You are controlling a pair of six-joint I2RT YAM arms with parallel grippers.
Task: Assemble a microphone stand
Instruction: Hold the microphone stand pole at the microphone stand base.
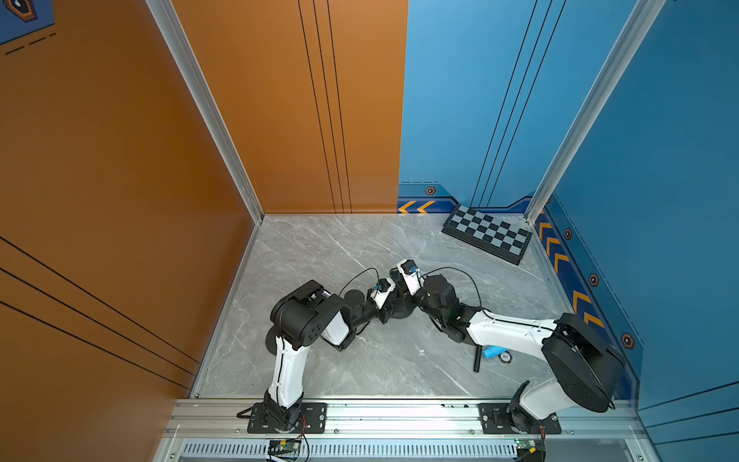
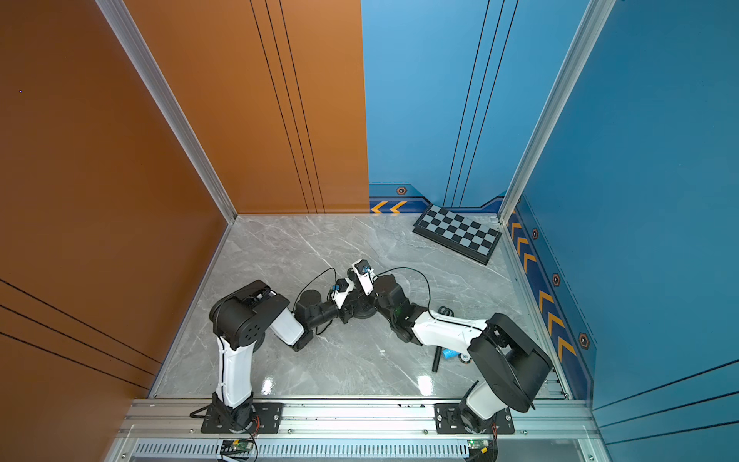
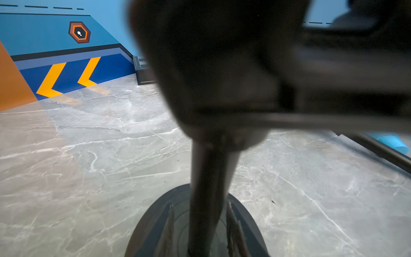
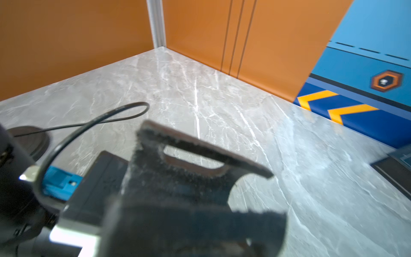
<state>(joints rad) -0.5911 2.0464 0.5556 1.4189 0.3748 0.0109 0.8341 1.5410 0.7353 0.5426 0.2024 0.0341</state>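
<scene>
Two sets of jaws meet mid-bench (image 1: pixel 320 248) in both top views, over the round base (image 1: pixel 402 314), but how they stand is hidden there.

Left wrist view: the pole (image 3: pixel 208 189) stands upright on the base. The left jaws are a little spread either side of it, with a gap showing on one side (the dark blur above is probably the other jaws).

Right wrist view: the right jaws look pressed nearly together; whether they pinch the pole I cannot tell.

To seat it well, I'd keep the pole plumb while it turns home and steady the base so it can't spin along.
</scene>
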